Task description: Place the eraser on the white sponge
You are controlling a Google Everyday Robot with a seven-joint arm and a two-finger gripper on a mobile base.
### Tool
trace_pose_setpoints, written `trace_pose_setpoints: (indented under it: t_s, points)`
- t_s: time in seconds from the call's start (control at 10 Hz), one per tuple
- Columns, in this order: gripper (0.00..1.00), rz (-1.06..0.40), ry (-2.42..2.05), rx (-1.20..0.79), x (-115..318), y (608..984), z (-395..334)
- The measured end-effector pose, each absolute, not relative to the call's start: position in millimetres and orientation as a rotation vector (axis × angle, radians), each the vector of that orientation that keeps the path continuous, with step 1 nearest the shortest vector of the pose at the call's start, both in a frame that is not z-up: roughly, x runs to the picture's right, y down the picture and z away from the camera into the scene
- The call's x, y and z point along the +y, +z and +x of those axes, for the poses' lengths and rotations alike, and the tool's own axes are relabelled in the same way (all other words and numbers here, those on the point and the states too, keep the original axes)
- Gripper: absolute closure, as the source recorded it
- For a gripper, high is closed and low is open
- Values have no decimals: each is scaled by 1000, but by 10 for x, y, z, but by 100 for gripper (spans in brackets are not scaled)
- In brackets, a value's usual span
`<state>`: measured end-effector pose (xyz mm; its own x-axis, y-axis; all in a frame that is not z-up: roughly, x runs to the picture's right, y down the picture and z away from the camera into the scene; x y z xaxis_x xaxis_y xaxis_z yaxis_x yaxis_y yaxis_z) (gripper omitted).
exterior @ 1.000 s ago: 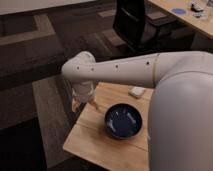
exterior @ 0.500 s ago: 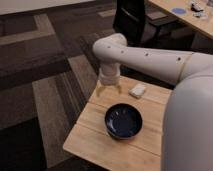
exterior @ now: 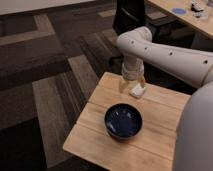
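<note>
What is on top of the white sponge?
The gripper hangs directly over the white sponge, hiding part of it. Whether an eraser lies there cannot be seen.

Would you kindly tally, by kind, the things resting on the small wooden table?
Dark blue round bowl: 1
Small white soft-edged rectangular sponge: 1
Total: 2
The arm's two-finger gripper is right beside the sponge.

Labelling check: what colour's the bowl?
Bowl: dark blue, camera view. Claw hangs at the sponge behind it.
</note>
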<state>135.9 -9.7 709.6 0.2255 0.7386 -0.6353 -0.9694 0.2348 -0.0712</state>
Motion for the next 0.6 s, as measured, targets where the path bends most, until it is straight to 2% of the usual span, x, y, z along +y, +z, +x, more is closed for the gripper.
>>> trace_pose_setpoints:
  t_s: [0.2,0.5,0.6]
  points:
    - [35,-514,1251,539,-97,7097,1364]
    - [35,-530,1369,580,58,7337,2229]
    - [35,-540,1363,581,180,7527,2720]
